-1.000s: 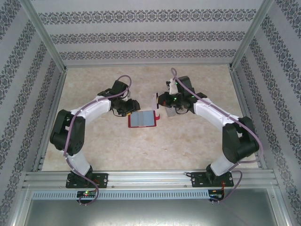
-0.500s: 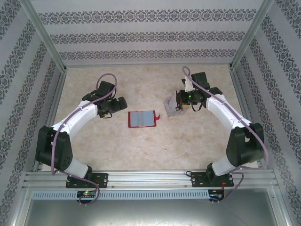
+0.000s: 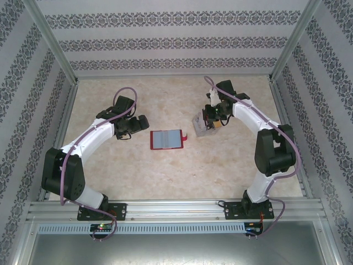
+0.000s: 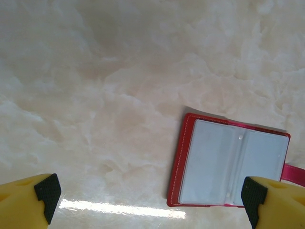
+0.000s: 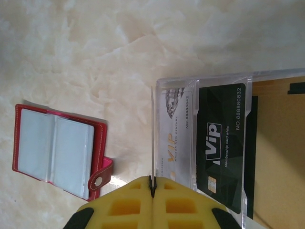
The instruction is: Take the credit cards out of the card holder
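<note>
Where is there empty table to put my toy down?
Bare: the wide strip between wallet and arm bases, and the far strip by the back wall. Crowded: around the cards at the right end effector.

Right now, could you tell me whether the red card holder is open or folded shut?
Open. The card holder lies spread flat on the table, both pale inner panels facing up, its snap tab unfastened.

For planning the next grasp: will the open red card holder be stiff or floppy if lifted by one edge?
Probably floppy: the card holder lies open along a middle fold, so one half would likely hang. It looks thin, so probably light. On the glossy table a push would likely slide it.
</note>
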